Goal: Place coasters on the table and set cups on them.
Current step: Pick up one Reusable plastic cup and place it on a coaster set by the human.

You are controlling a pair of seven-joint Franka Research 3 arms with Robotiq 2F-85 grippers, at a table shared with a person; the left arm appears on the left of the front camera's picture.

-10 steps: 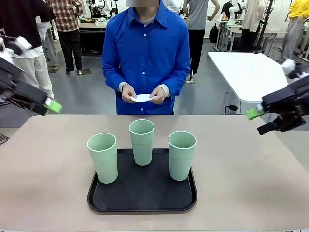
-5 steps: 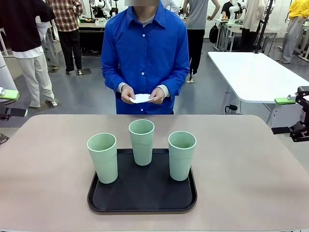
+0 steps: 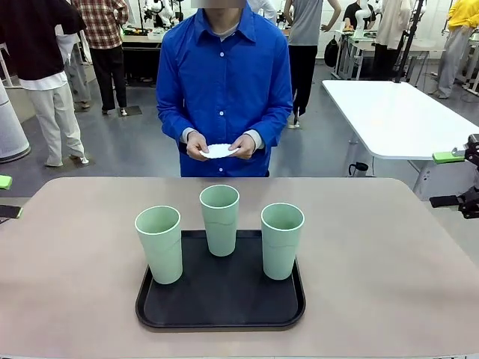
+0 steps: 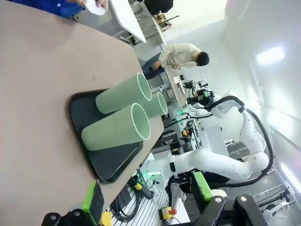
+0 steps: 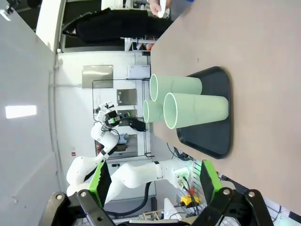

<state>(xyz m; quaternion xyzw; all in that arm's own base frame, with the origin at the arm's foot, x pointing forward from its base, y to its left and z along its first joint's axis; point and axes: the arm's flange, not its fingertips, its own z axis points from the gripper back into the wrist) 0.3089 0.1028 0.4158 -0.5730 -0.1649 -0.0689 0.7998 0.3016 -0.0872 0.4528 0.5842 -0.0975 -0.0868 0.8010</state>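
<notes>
Three mint-green cups stand upright on a black tray [image 3: 221, 321]: the left cup [image 3: 159, 243], the middle cup [image 3: 219, 219] and the right cup [image 3: 282, 239]. The tray rests on the beige table [image 3: 75, 262]. Across the table a person holds the white coasters [image 3: 219, 151] in both hands at waist height. My left gripper [image 3: 6, 196] is open at the table's left edge and my right gripper [image 3: 449, 179] is open at its right edge, both far from the cups. The left wrist view has its gripper [image 4: 146, 195] facing the cups [image 4: 117, 127]; the right wrist view has its gripper [image 5: 154, 183] facing the cups [image 5: 195, 110].
A white table [image 3: 397, 112] stands behind on the right. Several people stand farther back in the room. Beige tabletop spreads to the left, right and far side of the tray.
Both arms have drawn back outward to the table's side edges, the left one also lower. The cups, the tray and the person's hands with the coasters have not moved.
</notes>
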